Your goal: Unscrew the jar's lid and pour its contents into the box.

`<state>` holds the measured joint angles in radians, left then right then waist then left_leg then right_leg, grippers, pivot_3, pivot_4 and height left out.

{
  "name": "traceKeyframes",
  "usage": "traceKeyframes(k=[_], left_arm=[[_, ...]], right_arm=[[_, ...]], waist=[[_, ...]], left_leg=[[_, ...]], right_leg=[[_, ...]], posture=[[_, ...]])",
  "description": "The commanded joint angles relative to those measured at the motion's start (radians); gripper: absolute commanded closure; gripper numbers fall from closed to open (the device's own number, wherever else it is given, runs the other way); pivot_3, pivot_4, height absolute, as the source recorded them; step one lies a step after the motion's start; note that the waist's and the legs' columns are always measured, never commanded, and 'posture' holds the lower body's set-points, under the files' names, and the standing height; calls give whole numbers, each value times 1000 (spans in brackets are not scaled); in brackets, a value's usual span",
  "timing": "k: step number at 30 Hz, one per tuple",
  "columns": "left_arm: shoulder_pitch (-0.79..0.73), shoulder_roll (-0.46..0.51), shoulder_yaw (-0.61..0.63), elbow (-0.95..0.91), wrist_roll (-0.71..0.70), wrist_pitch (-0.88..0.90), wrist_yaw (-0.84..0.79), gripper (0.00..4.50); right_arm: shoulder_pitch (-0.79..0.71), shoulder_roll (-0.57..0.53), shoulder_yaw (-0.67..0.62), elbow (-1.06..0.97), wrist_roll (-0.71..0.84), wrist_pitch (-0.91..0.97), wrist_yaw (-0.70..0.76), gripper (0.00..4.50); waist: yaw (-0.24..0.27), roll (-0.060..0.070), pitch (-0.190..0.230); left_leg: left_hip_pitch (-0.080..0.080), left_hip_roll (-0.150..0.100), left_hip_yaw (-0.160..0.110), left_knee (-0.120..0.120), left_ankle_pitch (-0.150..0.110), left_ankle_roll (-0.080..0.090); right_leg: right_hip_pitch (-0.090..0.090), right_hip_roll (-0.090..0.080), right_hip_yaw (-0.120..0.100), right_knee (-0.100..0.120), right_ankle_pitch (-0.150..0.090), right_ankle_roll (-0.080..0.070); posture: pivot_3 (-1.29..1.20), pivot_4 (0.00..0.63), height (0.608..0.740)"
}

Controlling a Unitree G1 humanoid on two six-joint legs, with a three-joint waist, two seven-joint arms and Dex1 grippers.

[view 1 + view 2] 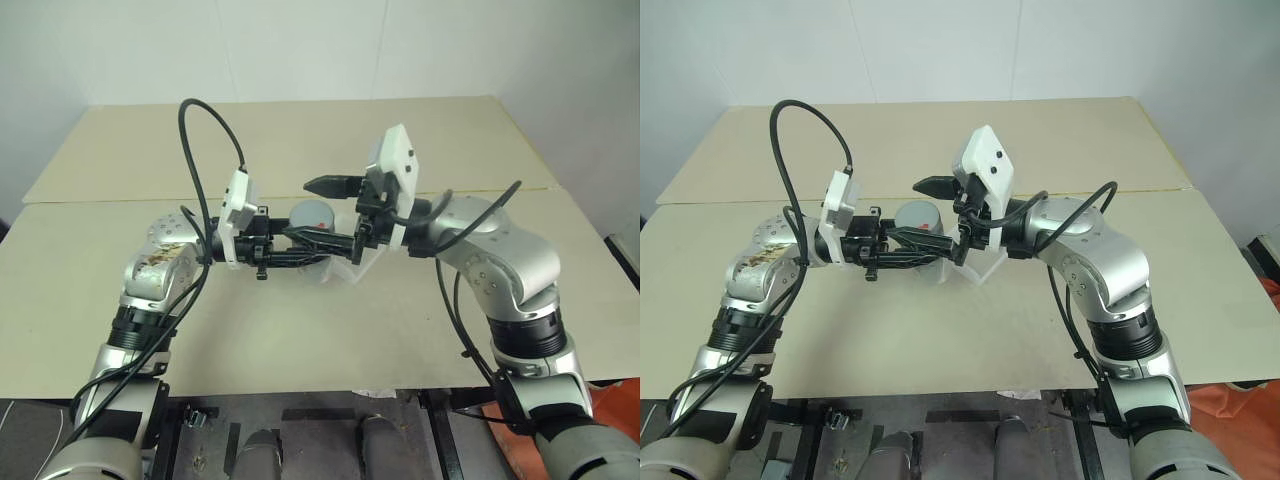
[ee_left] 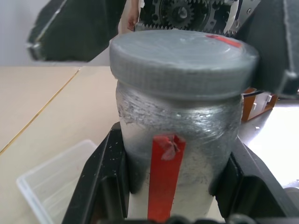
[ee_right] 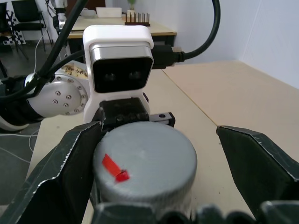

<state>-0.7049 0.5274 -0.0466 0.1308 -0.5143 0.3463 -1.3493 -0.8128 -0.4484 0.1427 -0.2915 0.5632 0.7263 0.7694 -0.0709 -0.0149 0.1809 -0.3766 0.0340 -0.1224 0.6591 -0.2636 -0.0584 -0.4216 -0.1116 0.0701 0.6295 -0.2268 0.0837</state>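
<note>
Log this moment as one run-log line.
left gripper: shut on clear cylindrical jar | right gripper: open around round grey lid | lid: on

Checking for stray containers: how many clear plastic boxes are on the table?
1: the box lies on the table beneath the held jar; the arms may hide others.

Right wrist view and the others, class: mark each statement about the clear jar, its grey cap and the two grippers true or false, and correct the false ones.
1. The left gripper is shut on the small clear cylindrical jar. True.
2. The round grey screw lid has been taken off. False: it sits on the jar.
3. The right gripper is clamped on the lid. False: its fingers stand wide apart, one to each side of the lid.
4. The shallow clear plastic box lies on the beige table. True.
5. The lid carries a blue mark. False: red.
</note>
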Motion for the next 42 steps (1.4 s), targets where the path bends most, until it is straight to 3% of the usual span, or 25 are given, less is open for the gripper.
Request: traceKeyframes(k=[1, 17, 26, 34, 42], left_arm=[[11, 31, 31, -68, -36, 3, -27, 2579], [32, 67, 51, -103, -52, 34, -17, 2579], [13, 30, 41, -40, -32, 8, 17, 2579], [-19, -13, 23, -6, -13, -15, 18, 2579], [-28, -21, 18, -2, -3, -20, -1, 2579]], right_arm=[[7, -46, -92, 9, -14, -34, -13, 24], [47, -102, -143, 28, -15, -53, -8, 24], [72, -147, -164, -107, 54, -16, 22, 24], [73, -115, -132, -181, 99, 9, -6, 24], [0, -33, -50, -119, 48, -15, -36, 24]], waist=[[0, 0, 0], [-2, 0, 0], [1, 0, 0], [2, 0, 0], [-4, 0, 0]], left_leg=[[0, 0, 0, 0, 0, 0], [0, 0, 0, 0, 0, 0], [0, 0, 0, 0, 0, 0], [0, 0, 0, 0, 0, 0], [1, 0, 0, 0, 0, 0]], right_leg=[[0, 0, 0, 0, 0, 0], [0, 0, 0, -1, 0, 0], [0, 0, 0, -1, 0, 0], [0, 0, 0, -1, 0, 0], [0, 0, 0, -1, 0, 0]], posture=[[0, 150, 740], [0, 150, 740], [0, 150, 740], [0, 150, 740], [0, 150, 740]])
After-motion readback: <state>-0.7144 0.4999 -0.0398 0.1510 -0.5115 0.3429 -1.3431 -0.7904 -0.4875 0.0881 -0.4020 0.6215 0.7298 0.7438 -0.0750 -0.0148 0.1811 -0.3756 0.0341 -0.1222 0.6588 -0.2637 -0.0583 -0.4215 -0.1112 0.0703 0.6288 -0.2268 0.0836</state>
